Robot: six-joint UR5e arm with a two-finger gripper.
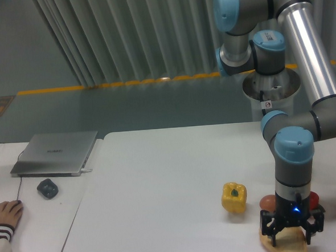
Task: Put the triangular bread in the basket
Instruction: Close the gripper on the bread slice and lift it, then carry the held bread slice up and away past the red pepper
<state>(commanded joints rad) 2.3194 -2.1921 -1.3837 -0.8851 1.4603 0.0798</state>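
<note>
The triangular bread point(286, 245) lies flat at the table's front right edge, golden-tan and partly cut off by the frame's bottom. My gripper point(290, 237) hangs slightly tilted over it, open, with a finger on either side of the bread. The fingertips are still well above the bread's surface. No basket shows in this view.
A yellow bell pepper point(234, 197) stands just left of the gripper. A brown egg point(268, 202) and a red item point(314, 199) sit behind it. A laptop point(55, 153), a mouse point(47, 188) and a person's hand point(6, 216) are at the far left.
</note>
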